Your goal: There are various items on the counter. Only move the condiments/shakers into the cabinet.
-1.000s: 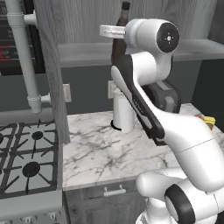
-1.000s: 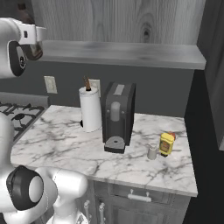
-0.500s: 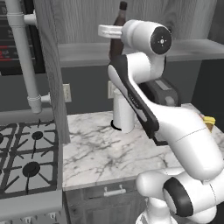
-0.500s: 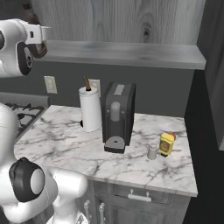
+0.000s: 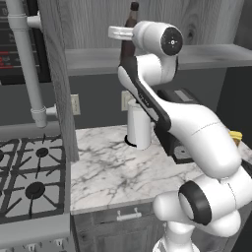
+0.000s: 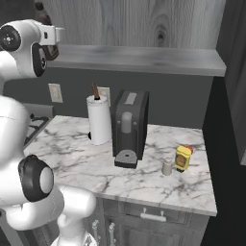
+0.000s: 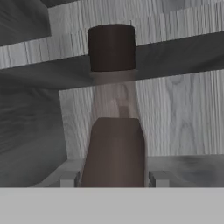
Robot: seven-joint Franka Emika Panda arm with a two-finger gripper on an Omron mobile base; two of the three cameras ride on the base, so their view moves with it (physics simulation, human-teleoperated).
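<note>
The hand (image 7: 113, 178) pinches the tall slim dark brown bottle with a black cap (image 7: 113, 131), its two tips showing on either side of the bottle's body in the hand view, and it holds the bottle upright, up at the level of the grey wood-grain wall cabinet (image 5: 93, 19). In the left base view the bottle's neck (image 5: 132, 12) stands above the long pale grey shelf board (image 5: 93, 60); whether its foot touches the board I cannot tell. This looks like the placing step for the first condiment. The next move probably calls for lowering the bottle until it rests squarely on the board, spreading the tips, and drawing back without tipping it. The yellow squeeze bottle with a label (image 6: 183, 158) and the small pale grey-white shaker (image 6: 166, 167) wait just beside each other on the white marble bench (image 6: 77, 158), near its right end, beyond the black coffee machine (image 6: 129, 127) and the white paper-towel roll (image 6: 100, 126), which should stay.
</note>
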